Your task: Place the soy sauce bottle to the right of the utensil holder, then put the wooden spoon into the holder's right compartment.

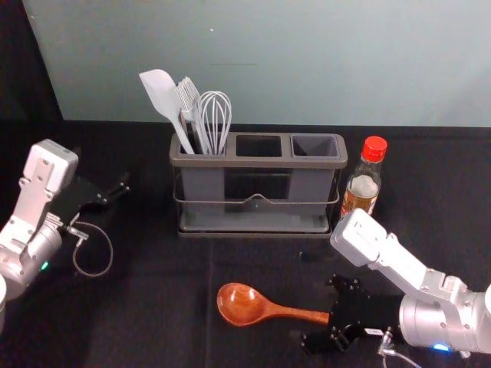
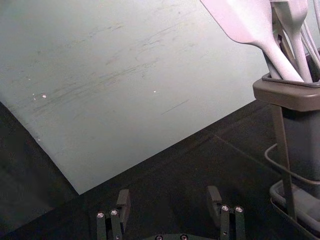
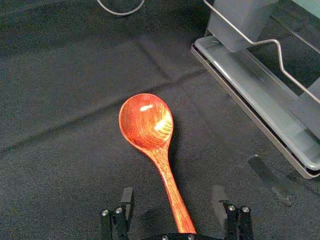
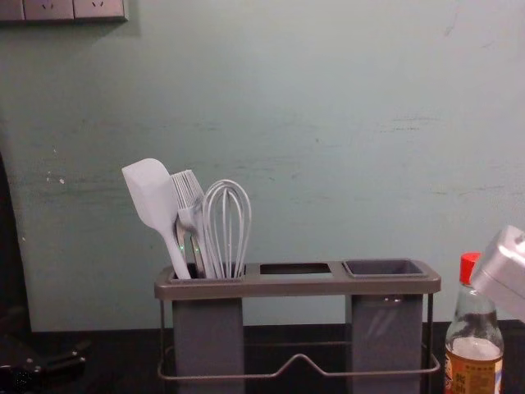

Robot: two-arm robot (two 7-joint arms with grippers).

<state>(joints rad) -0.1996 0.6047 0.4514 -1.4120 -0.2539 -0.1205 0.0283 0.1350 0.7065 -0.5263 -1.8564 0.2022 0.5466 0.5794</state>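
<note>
Square your spread right end effector [image 3: 172, 196] to the wooden spoon [image 3: 145, 122], then pinch its handle [image 3: 172, 192] — your left end effector [image 2: 169, 195], also spread, is left of the holder [image 1: 257, 162]

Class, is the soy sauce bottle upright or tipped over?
Upright: the soy sauce bottle stands with its red cap at the top.
</note>
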